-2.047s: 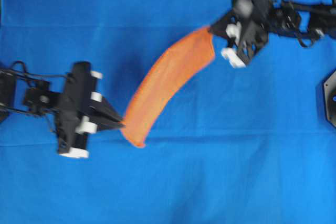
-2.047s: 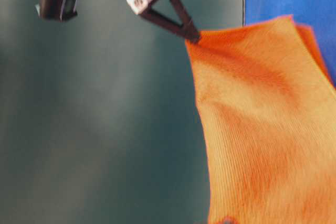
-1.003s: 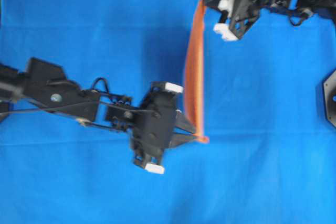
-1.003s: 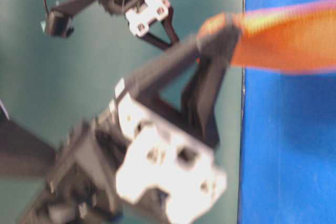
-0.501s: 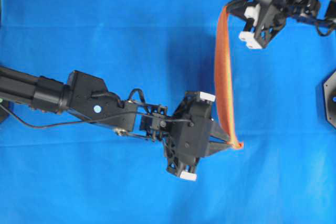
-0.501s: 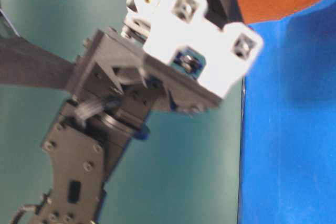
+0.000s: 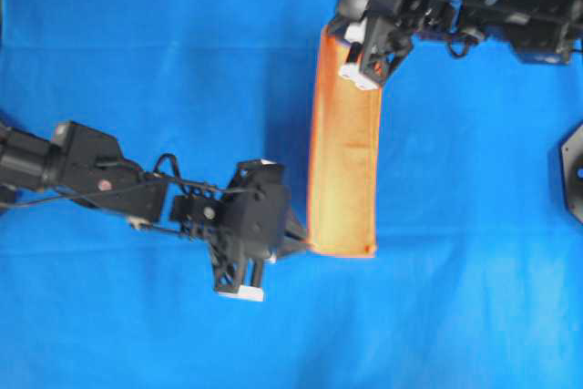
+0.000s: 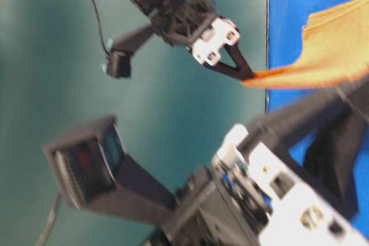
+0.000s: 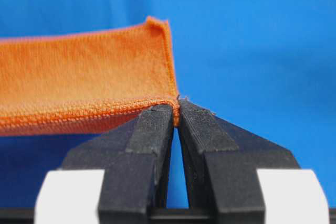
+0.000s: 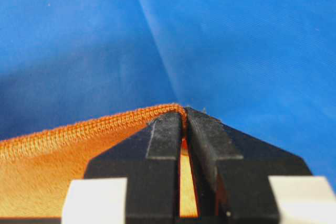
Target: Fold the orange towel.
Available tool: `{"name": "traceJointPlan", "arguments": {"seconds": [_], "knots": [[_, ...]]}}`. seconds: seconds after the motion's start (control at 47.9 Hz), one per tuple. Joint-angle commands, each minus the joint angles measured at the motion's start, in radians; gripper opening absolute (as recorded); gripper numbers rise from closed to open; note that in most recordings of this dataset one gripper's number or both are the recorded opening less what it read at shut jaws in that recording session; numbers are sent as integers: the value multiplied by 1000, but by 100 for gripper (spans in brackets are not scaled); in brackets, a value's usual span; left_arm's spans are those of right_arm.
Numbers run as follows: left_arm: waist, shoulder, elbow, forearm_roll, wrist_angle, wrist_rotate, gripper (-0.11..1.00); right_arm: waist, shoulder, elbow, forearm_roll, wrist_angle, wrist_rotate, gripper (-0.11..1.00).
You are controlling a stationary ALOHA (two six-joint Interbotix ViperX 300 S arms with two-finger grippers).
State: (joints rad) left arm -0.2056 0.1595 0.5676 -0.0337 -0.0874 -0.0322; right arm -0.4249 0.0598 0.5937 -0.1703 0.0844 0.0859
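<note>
The orange towel [image 7: 344,152] stretches as a long band between my two grippers over the blue cloth. My left gripper [image 7: 305,241] is shut on its near left corner. In the left wrist view the hem [image 9: 84,111] runs left from the pinched tip of the left gripper [image 9: 177,111]. My right gripper [image 7: 335,35] is shut on the far corner, and the right wrist view shows the hem clamped at the tip of that gripper [image 10: 184,114]. From table level the towel [image 8: 340,56] sags from the right gripper [image 8: 249,76]. Whether its lower edge touches the cloth I cannot tell.
A blue cloth [image 7: 137,61] covers the whole table. A dark fixture [image 7: 574,170] sits at the right edge. The left arm [image 8: 277,188] fills the near part of the table-level view, blurred, against a teal wall [image 8: 57,56].
Both grippers have swung left with the towel still pinched. The towel showed as a thin edge-on strip before and now shows a wider face.
</note>
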Motion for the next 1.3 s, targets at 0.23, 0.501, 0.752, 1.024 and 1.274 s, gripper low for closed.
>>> {"name": "traceJointPlan", "arguments": {"seconds": [0.23, 0.501, 0.752, 1.024, 1.274], "knots": [[-29, -25, 25, 0, -52, -18, 2, -6, 2, -26, -12, -12, -3, 4], [-25, -18, 23, 0, -52, -18, 3, 14, 5, -17, -29, -23, -3, 4], [-18, -17, 18, 0, -52, -17, 44, 28, 5, -17, -63, -35, -5, 38], [-6, -54, 18, 2, -5, -14, 76, 51, -2, -17, -94, -46, -5, 57], [2, -198, 38, 5, 150, 2, 74, 98, -60, -8, -112, -25, -3, 57]]}}
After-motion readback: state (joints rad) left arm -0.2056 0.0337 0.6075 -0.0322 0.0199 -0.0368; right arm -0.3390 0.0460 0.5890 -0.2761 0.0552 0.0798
